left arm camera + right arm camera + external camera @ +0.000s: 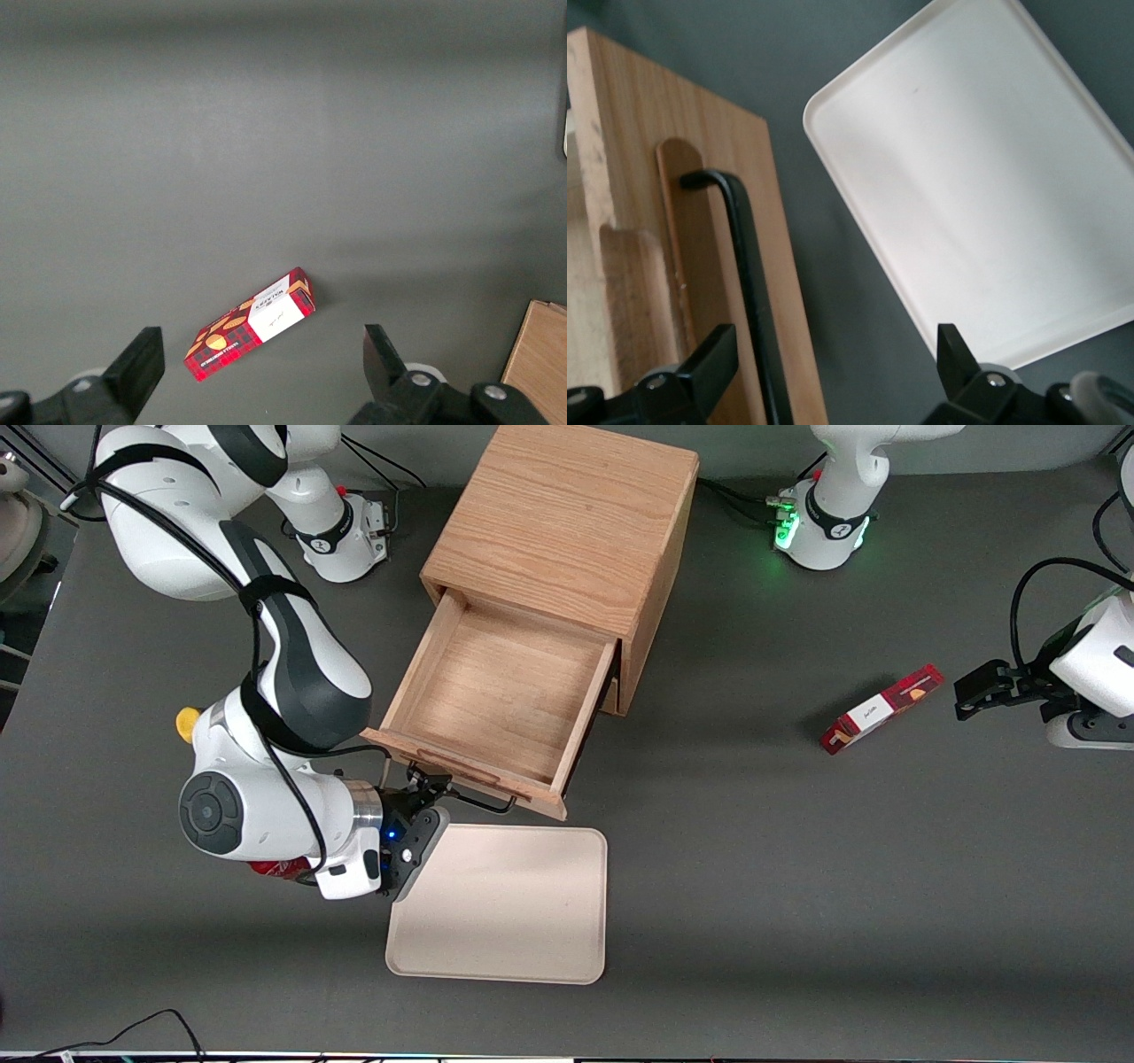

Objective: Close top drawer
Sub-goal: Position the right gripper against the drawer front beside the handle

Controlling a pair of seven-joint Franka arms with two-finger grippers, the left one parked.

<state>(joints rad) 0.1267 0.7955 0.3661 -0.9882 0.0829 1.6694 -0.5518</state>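
The top drawer (496, 691) of the light oak cabinet (567, 522) stands pulled far out and is empty inside. Its grooved front (700, 266) carries a thin black wire handle (483, 804), which also shows in the right wrist view (744, 274). My right gripper (423, 795) is open, right at the drawer front, nearer the front camera than the drawer. The handle runs between its fingers, close to one fingertip (713, 354); the other fingertip (952, 350) is over the table. The lower drawer is hidden under the top one.
A cream tray (505, 930) lies on the grey table in front of the drawer, beside my gripper. A red snack box (881, 708) lies toward the parked arm's end. A yellow object (187, 723) and a red one (275, 868) peek out from under my arm.
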